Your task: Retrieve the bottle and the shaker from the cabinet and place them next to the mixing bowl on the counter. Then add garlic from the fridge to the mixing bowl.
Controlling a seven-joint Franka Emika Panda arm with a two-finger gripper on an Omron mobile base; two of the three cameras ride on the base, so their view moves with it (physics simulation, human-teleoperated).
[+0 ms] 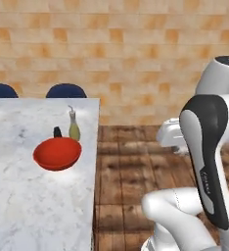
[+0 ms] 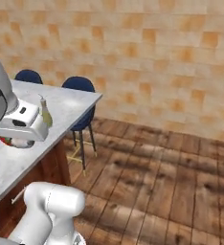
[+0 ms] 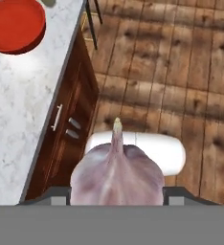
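Gripper (image 3: 116,201) holding garlic (image 3: 116,174) above wooden floor (image 3: 190,72) beside counter (image 3: 18,105).

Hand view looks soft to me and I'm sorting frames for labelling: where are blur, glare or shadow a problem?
Hand view: the garlic looms close and soft-edged. Left base view: a pale glare patch lies on the counter beside the red bowl, and the bottle is small and fuzzy. Right base view: dark blotchy shadows mottle the floor.
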